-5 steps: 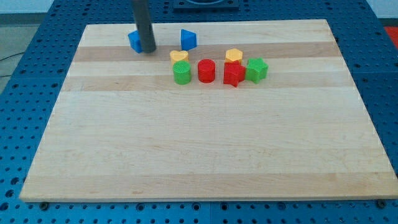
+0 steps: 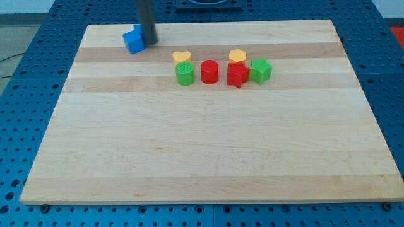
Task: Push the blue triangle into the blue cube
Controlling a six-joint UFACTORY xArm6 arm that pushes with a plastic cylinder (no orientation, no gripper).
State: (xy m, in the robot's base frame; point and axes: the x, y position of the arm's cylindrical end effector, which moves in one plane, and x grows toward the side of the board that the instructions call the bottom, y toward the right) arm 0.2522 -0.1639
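Right now you're watching my tip [image 2: 151, 44], a bare rod holding nothing, pressing beside the light, easy-sliding blue cube [image 2: 132, 41], perhaps hiding the blue triangle.

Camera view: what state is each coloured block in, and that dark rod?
my tip: on the board, against the blue cube's right side
blue cube: flat, near the view's top-left
blue bit: behind the cube, shape unclear
yellow heart: flat, against the green cylinder
green cylinder: upright
red cylinder: upright, standing apart
yellow block: against the red block
red block: beside the green block
green block: flat
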